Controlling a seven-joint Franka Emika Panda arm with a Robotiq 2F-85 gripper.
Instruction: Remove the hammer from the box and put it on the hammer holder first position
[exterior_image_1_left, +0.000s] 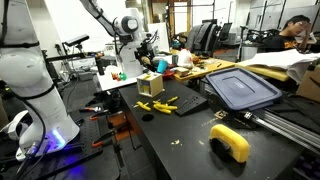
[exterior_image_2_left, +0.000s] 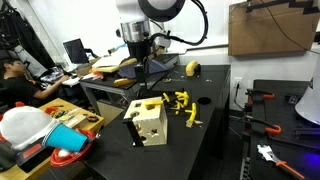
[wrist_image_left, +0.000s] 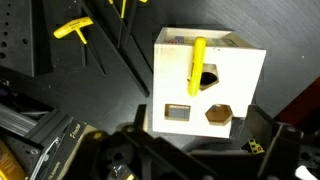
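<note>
The small tan box (wrist_image_left: 205, 85) has shaped holes in its face. It stands on the dark table in both exterior views (exterior_image_1_left: 150, 85) (exterior_image_2_left: 150, 123). A yellow hammer (wrist_image_left: 198, 62) sticks out of a hole in the box, handle showing; it also shows on the box top in an exterior view (exterior_image_2_left: 148, 103). My gripper (wrist_image_left: 190, 126) (exterior_image_2_left: 137, 75) is open, its fingers well above the box, touching nothing. In an exterior view it hangs above the box. Yellow pieces (exterior_image_2_left: 180, 101) lie past the box; I cannot tell which is the hammer holder.
Another yellow T-shaped tool (wrist_image_left: 72, 28) lies on the table left of the box. A large dark-blue bin lid (exterior_image_1_left: 240, 88) and a yellow roll-shaped object (exterior_image_1_left: 230, 141) sit on the table. A red bowl and clutter (exterior_image_2_left: 68, 158) are near the table edge.
</note>
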